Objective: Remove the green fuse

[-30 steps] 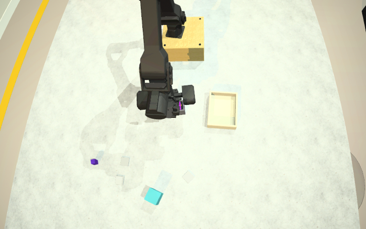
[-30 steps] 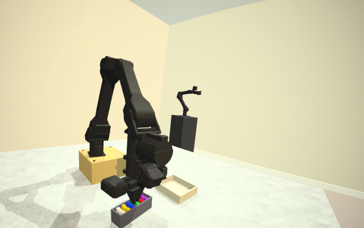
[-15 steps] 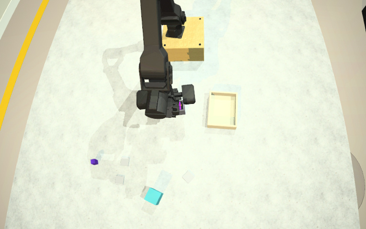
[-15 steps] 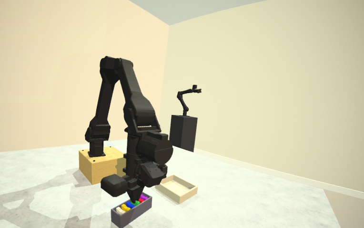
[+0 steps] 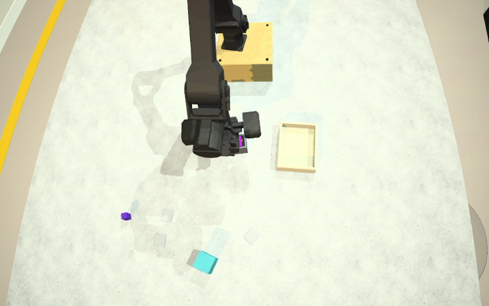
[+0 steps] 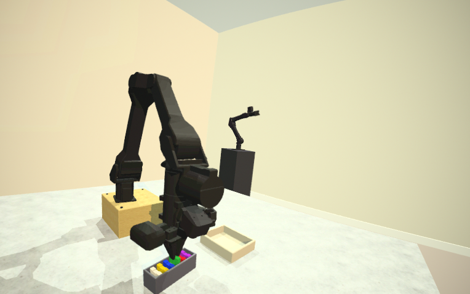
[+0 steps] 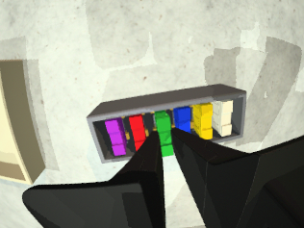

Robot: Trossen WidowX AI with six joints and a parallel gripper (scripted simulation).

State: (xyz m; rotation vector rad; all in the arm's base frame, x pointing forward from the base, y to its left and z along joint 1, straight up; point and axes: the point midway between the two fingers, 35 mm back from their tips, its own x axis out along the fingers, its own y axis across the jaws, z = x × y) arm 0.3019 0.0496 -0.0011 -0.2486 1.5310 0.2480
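From the top view I've got the arm reaching down the middle of the desk from its wooden base near the far edge. The wrist hides most of the fuse block; only a purple fuse peeks out. The tray sits a short way to the right of the block. Down by the near edge I see a small purple cube and a cyan cube.

Exterior view now: the gripper points straight down into the grey block, fingertips right at the green fuse, which stands a little higher than its neighbours in the row. The tray lies just beyond the block.

Wrist view: both fingers are pinched on the green fuse, one on each side. It's in the third slot, between the red fuse and the blue fuse. Yellow fuse and cream fuse follow. I read that as a firm grasp on green, with the fuse not yet out of the block.
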